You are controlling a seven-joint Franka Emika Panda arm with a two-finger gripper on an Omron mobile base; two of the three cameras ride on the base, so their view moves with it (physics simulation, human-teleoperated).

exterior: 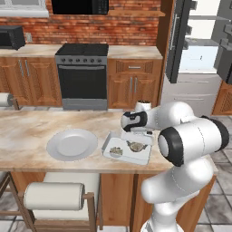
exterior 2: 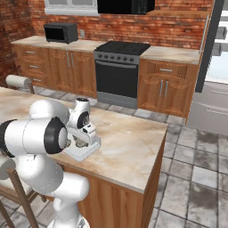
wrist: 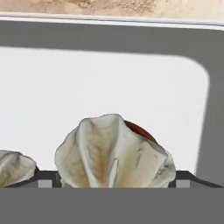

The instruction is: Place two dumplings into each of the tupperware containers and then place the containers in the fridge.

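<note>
Risk: dumpling dislodged as the arm leaves the container.
The gripper (exterior: 136, 141) hangs low over the tupperware container (exterior: 110, 144) on the worktop (exterior: 27, 131), jaws apart, holding nothing; two dumplings (wrist: 114, 153) lie inside, one directly between the tips. A sideways exit could drag it.

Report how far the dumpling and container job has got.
Done, it seems: two dumplings lie in a tupperware container on the island counter, beside a round plate. In hand: the gripper hangs just above that container, jaws wide, gripping nothing; the hand view shows a dumpling close below. Left: this container has yet to join the second one, already on a shelf in the open fridge with dumplings inside.
</note>
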